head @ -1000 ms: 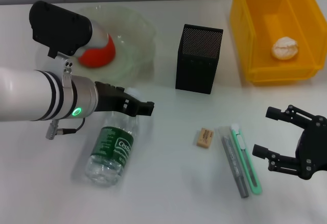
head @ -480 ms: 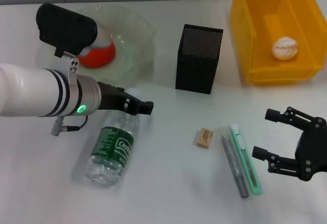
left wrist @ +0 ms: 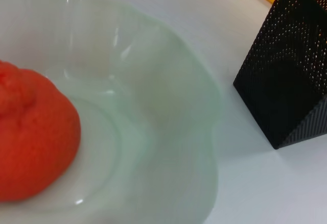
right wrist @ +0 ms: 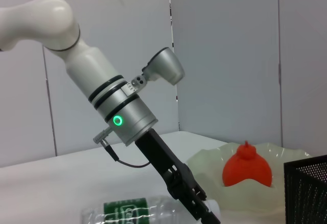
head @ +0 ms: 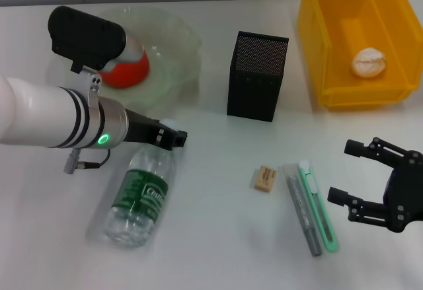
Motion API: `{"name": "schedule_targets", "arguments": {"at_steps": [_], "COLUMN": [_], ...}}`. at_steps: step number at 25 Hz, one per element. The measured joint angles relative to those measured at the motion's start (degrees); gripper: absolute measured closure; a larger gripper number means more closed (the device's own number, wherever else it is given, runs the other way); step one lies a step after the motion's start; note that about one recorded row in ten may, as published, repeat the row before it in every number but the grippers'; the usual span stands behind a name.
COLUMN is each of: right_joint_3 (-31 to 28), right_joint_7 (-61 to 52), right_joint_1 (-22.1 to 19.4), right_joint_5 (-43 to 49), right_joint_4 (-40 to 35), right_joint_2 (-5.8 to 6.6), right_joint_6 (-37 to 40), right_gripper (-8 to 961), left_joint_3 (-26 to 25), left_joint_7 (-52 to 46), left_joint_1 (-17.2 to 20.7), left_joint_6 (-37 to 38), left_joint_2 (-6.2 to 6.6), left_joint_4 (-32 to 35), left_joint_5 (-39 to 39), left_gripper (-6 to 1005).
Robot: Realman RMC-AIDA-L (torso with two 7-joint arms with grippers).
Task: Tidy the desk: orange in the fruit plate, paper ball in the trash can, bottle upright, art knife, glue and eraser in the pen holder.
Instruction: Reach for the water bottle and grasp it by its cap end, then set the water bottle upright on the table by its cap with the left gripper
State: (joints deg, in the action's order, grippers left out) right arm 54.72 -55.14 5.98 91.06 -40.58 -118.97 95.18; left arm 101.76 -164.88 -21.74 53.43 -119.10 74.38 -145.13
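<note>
White table (head: 211, 237) fills our view. Our left gripper (head: 173, 138) sits at the cap end of the bottle (head: 139, 196), which lies on its side; we cannot tell how its jaws stand. Our right gripper (head: 349, 176) hovers with jaws open beside the art knife (head: 318, 204) and glue (head: 301, 208). Nearby lies the eraser (head: 266, 177), before the pen holder (head: 258, 75).
</note>
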Motion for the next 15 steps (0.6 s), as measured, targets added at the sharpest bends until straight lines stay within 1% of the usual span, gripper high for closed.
{"name": "schedule_targets", "arguments": {"at_steps": [4, 7, 8, 9, 10, 11, 12, 14, 15], "right_joint_3": [-0.3, -0.3, -0.4, -0.4, -0.6, -0.8, -0.8, -1.0, -1.1], "right_joint_7": [-0.4, -0.9, -0.9, -0.9, -0.9, -1.0, -1.0, -1.2, -1.4], "right_joint_1": [0.0, 0.0, 0.0, 0.0, 0.0, 0.0, 0.0, 0.1, 0.1], "right_joint_5": [0.1, 0.1, 0.1, 0.1, 0.1, 0.1, 0.1, 0.1, 0.1], "right_joint_4": [0.0, -0.1, -0.1, -0.1, -0.1, -0.1, -0.1, -0.2, -0.2], "right_joint_2": [0.02, 0.11, 0.13, 0.13, 0.14, 0.14, 0.14, 0.15, 0.15], "right_joint_6": [0.3, 0.4, 0.4, 0.4, 0.5, 0.6, 0.6, 0.8, 0.8], "right_gripper": [115, 115, 115, 115, 115, 115, 115, 116, 116], "left_joint_3": [0.2, -0.1, -0.5, -0.5, -0.9, -3.1, -3.1, -5.7, -7.5], "left_joint_7": [0.8, 2.5, 4.6, 4.6, 6.2, 13.1, 13.1, 21.9, 28.6], "left_joint_1": [0.9, 1.6, 3.7, 3.7, 5.4, 9.7, 9.7, 13.6, 15.8], "left_joint_6": [1.0, 2.1, 2.0, 2.0, 1.8, 1.1, 1.1, 0.5, 0.4], "left_joint_2": [0.14, 0.27, 0.32, 0.32, 0.36, 0.40, 0.40, 0.45, 0.46], "left_joint_4": [2.7, 4.2, 7.0, 7.0, 9.0, 13.5, 13.5, 15.9, 16.7], "left_joint_5": [-0.7, -1.0, -0.5, -0.5, 0.1, 4.0, 4.0, 10.2, 15.4], "left_gripper": [413, 474, 495, 515, 536, 536, 536, 536, 537]}}
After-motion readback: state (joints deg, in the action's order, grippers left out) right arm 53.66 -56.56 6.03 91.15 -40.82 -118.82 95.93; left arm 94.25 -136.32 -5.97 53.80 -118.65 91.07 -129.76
